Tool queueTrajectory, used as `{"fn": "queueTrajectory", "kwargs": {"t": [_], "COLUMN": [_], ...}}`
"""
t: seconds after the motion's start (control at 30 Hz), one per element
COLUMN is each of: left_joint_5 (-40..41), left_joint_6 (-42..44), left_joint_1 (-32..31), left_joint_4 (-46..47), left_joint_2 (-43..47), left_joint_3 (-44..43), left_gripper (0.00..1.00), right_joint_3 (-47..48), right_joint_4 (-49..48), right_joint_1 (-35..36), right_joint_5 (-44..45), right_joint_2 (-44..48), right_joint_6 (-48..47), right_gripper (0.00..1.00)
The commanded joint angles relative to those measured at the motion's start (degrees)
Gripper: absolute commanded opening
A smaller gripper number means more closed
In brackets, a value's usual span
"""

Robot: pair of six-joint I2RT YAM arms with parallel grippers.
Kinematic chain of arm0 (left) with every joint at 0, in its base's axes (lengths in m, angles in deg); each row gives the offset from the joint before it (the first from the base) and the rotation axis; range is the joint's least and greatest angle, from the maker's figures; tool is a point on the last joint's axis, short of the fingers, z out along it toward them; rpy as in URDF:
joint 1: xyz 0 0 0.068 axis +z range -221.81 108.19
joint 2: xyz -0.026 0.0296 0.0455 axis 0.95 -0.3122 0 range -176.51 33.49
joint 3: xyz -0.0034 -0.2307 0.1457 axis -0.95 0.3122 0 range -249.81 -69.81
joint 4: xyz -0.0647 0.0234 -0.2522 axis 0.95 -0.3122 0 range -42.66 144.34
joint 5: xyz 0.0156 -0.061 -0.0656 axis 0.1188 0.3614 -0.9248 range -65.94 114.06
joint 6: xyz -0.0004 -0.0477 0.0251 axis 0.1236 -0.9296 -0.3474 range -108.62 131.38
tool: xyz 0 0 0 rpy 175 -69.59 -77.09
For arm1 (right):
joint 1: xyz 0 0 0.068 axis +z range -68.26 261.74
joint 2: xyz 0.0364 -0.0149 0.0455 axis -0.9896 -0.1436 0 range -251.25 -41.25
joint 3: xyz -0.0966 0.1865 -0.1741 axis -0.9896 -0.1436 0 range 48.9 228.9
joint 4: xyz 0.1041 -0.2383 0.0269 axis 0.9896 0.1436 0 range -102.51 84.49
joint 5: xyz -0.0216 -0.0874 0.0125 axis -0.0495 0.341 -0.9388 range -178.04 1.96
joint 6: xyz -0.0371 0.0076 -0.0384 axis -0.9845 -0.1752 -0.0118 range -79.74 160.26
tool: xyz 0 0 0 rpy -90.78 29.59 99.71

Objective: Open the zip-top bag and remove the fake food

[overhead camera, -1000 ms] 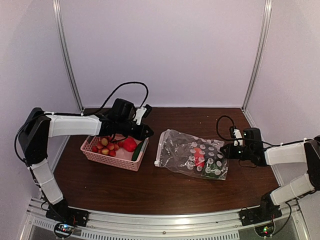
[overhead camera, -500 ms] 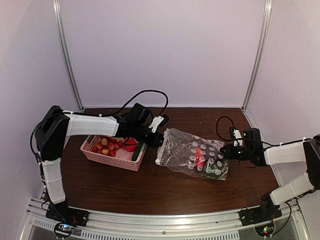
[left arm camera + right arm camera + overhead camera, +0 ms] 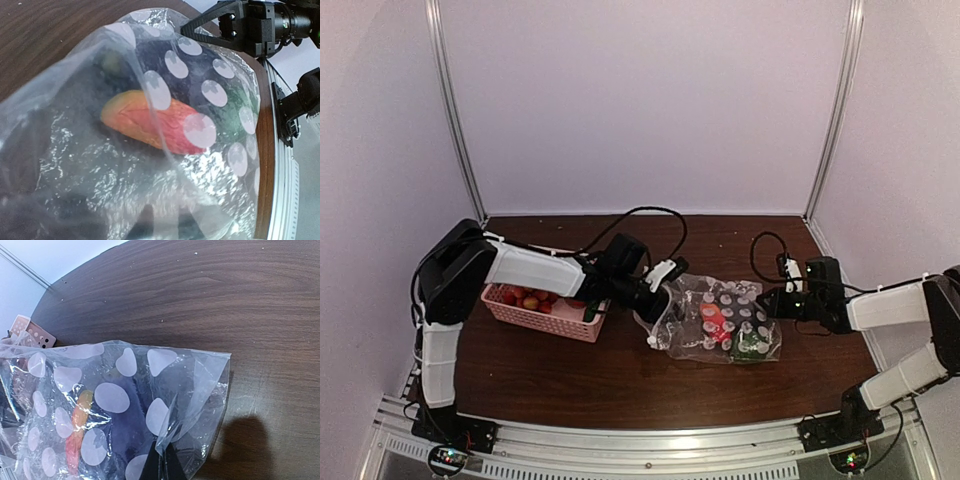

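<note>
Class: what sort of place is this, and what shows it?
Probably a robot lab test cell: plain white walls with metal posts, two white robot arms at a dark wooden table, toy food in a pink perforated basket and clear polka-dot plastic bag.

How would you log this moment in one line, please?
left gripper: at zip end of bag, grip unclear | right gripper: shut on opposite corner | food: some in bag, some in basket

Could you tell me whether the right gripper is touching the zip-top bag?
Touching. The right wrist view shows the zip-top bag pinched at its corner fold by the right gripper.
</note>
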Motion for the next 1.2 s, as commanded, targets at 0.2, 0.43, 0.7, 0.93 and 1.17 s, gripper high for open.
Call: {"fn": "queueTrajectory", "kwargs": {"t": [0.2,0.43,0.7,0.93,1.17], "left_joint_5": [-0.6,2.0,3.3,-0.9,-5.0], "left_joint_6": [-10.2,-15.3,-18.7,-20.2,-20.9], "left_joint_1": [-2.1,-2.1,-2.2,-2.5,-3.0], "left_joint_4": [10.7,11.4,13.6,16.4,19.7], "left_joint_2": [-7.7,-10.4,-11.8,-14.1,-15.7], "left_joint_3": [-3.7,-4.0,-4.1,-6.1,-7.0], "left_gripper": [0.25,0.31,0.37,0.41,0.56], "right_joint_3": [-4.2,-5.7,-6.0,-6.0,-4.7], "right_joint_4": [-7.2,-6.5,-6.9,-8.0,-9.6], "right_joint_1": [1.6,2.1,3.5,6.0,10.0], "right_joint_5": [-2.9,-0.7,0.1,1.0,2.6], "right_joint_2": [-1.9,-0.8,-2.2,-3.2,-6.3], "right_joint_6": [5.7,6.5,7.0,7.5,8.4], "right_gripper": [0.00,0.00,0.00,0.00,0.00]}}
